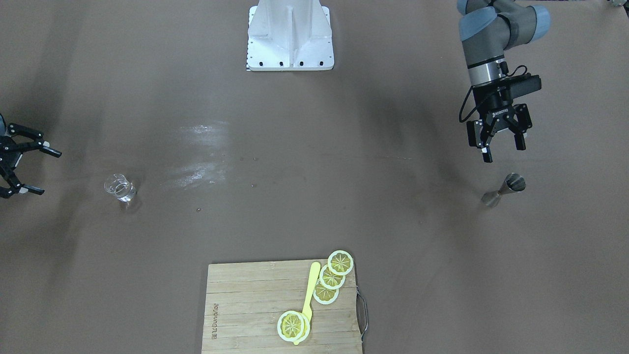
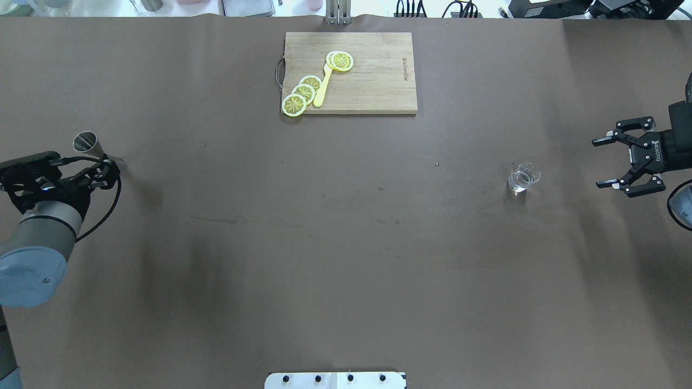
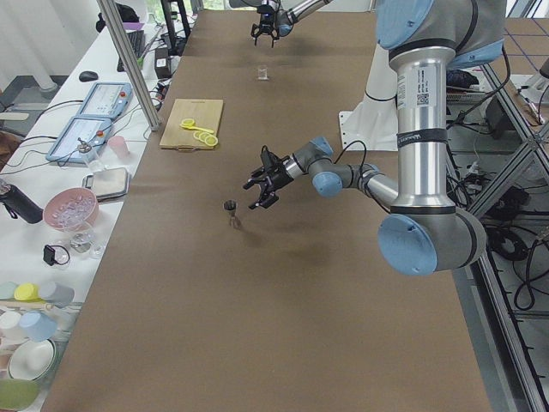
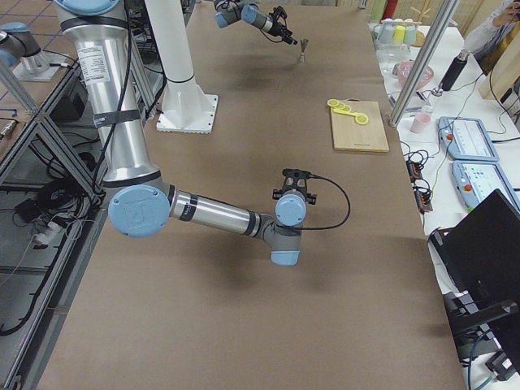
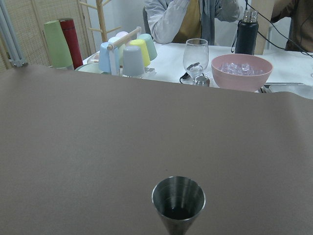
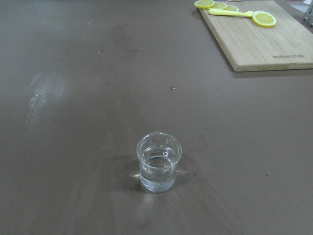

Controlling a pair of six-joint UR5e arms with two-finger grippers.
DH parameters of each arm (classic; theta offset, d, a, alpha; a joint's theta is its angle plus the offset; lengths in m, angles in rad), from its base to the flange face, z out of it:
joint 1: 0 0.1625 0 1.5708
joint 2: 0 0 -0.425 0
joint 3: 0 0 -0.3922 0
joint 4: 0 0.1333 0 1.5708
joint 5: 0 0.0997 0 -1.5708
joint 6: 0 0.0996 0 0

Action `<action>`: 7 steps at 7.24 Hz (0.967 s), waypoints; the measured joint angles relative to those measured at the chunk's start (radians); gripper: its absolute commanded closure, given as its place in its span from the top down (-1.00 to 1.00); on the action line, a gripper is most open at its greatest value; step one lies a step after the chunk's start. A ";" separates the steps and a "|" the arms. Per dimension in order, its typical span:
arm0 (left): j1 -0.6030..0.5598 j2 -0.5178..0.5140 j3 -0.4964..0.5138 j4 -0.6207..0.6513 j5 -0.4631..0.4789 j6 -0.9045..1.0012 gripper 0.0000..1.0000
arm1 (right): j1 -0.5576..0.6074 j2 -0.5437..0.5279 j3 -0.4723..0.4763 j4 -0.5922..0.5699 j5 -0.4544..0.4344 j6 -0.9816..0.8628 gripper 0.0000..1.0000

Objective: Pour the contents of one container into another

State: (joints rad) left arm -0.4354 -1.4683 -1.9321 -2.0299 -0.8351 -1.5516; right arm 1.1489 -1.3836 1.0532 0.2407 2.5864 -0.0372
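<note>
Wooden cutting board [image 2: 373,75] sits at the table's far edge, middle-ish. On it are five lemon slices [image 2: 304,93] and a yellow plastic knife [image 2: 322,89]. The side bench has a pink bowl [image 5: 241,71], a wine glass [image 5: 195,55] and pastel cups [image 5: 128,54].

Both arms are out wide, one to each side. The left arm [image 1: 486,34] reaches forward with the forearm near level in the left side view. The left gripper [image 1: 503,150] is spread open and empty, fingers [image 1: 486,154] aimed away from the base and tipped slightly down. The right gripper [image 2: 598,163] is also wide open and empty, its fingers [image 2: 606,139] pointing sideways toward the robot's left. I see the right arm [image 4: 213,214] running low and long, wrist bent up.
</note>
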 measured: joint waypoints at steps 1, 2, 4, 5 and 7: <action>0.014 -0.013 0.023 -0.002 0.029 0.000 0.93 | -0.023 -0.002 -0.003 -0.005 -0.014 -0.030 0.96; 0.020 -0.021 0.043 -0.005 0.043 -0.001 0.93 | -0.049 -0.001 -0.006 -0.010 -0.023 -0.061 0.95; 0.022 -0.030 0.078 -0.006 0.050 -0.022 0.93 | -0.085 0.037 -0.034 -0.019 -0.014 -0.076 0.95; 0.023 -0.037 0.093 -0.006 0.054 -0.058 0.93 | -0.091 0.071 -0.067 -0.020 0.006 -0.065 0.94; 0.024 -0.048 0.125 -0.003 0.121 -0.090 0.93 | -0.093 0.104 -0.110 -0.020 0.019 -0.059 0.94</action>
State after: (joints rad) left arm -0.4111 -1.5162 -1.8068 -2.0324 -0.7142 -1.6418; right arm 1.0560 -1.2799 0.9430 0.2209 2.6055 -0.0958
